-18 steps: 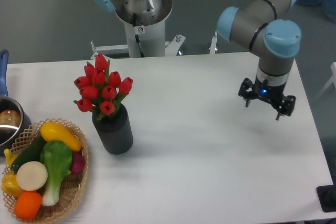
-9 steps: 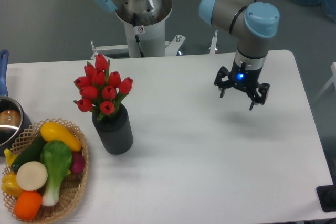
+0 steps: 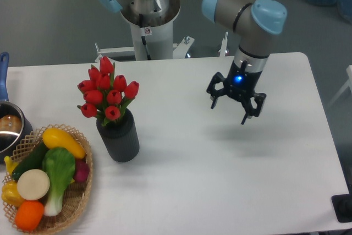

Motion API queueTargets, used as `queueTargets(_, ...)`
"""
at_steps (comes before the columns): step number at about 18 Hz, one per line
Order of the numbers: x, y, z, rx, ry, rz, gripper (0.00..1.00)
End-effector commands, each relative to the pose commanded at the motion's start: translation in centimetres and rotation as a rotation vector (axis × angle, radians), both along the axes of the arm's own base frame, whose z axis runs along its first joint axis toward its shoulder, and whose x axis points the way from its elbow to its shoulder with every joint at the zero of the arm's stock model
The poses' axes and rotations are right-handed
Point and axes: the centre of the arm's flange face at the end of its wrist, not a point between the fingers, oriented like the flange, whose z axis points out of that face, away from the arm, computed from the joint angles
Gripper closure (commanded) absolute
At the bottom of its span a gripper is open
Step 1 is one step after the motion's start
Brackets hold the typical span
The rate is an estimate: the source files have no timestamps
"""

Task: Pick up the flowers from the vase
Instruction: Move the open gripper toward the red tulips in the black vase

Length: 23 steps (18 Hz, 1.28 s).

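Note:
A bunch of red tulips, the flowers (image 3: pixel 108 92), stands upright in the dark matte vase (image 3: pixel 119 138) on the left half of the white table. My gripper (image 3: pixel 229 113) hangs over the table's right-middle, well to the right of the flowers and apart from them. Its black fingers (image 3: pixel 214 99) are spread open and hold nothing. A blue light glows on its wrist.
A woven basket (image 3: pixel 77 202) of colourful vegetables sits at the front left, close to the vase. A steel pot (image 3: pixel 8 127) with a blue handle stands at the left edge. The robot's base (image 3: pixel 147 9) rises behind the table.
My gripper has moved leftwards across the table from the right edge toward the middle, staying open. Flowers and vase have not moved.

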Motion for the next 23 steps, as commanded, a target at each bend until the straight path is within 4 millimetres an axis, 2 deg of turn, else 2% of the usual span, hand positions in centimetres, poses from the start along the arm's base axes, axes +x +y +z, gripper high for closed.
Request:
queueTargets(2,1.7,0.1,-0.1,0.001,-0.007,-0.014,0.0)
queueTargets(4,3.9,0.9,-1.3,0.009,-0.042,-0.043,0.0)
queueTargets(7,6.4,0.7,-2.4,0.07,-0.105,-0.056,0.0)
queueTargets(13,11.4,-0.2,-0.2,0.198,-0.13,-0.075,0.0)
queueTargets(18,12.7,-0.1,1.3,0.255,-0.129,-0.085,0.0)
queueTargets(23,14.8,1.7,1.3,0.266,-0.139,-0.149,0.0)
